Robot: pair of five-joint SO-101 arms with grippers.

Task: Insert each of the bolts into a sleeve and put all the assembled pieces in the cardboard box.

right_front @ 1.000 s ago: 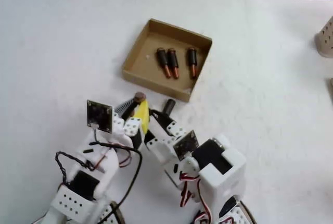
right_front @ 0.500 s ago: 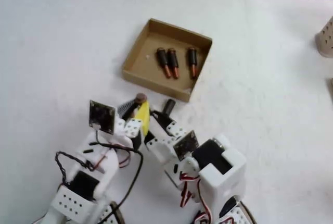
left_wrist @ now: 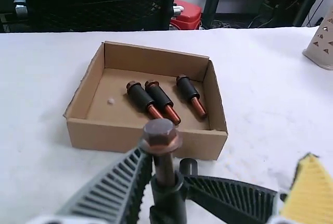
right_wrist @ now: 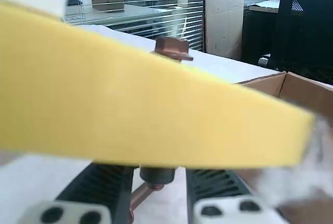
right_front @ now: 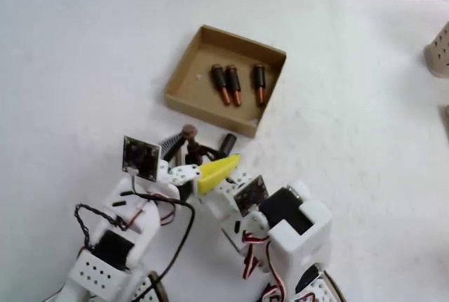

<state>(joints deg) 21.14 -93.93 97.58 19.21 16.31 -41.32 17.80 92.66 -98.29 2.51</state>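
From here I see the bolt (left_wrist: 161, 135) standing upright just in front of the box (left_wrist: 104, 133). It is copper-coloured, with a hex head on top and a smooth shaft dropping into the sleeve (left_wrist: 167, 195), a matte black tube. The right gripper (right_wrist: 157, 185) is clamped on that sleeve, its black ribbed fingers (right_wrist: 104, 182) pressing it from both sides, and a copper tip pokes out below. The left gripper (right_front: 208, 149) is spread wide. Its grey finger (left_wrist: 119, 182), ridged like a comb, seems to lean against the shaft just under the head, while its yellow finger (right_front: 219, 167), a smooth wedge, is swung well away from the bolt and grips nothing. The box is shallow, square, plain brown cardboard with low walls. Three pieces (left_wrist: 162, 100) lie on its floor roughly parallel and close together, each a black sleeve with a copper threaded end showing. The table (right_front: 351, 140) is white and slightly grainy
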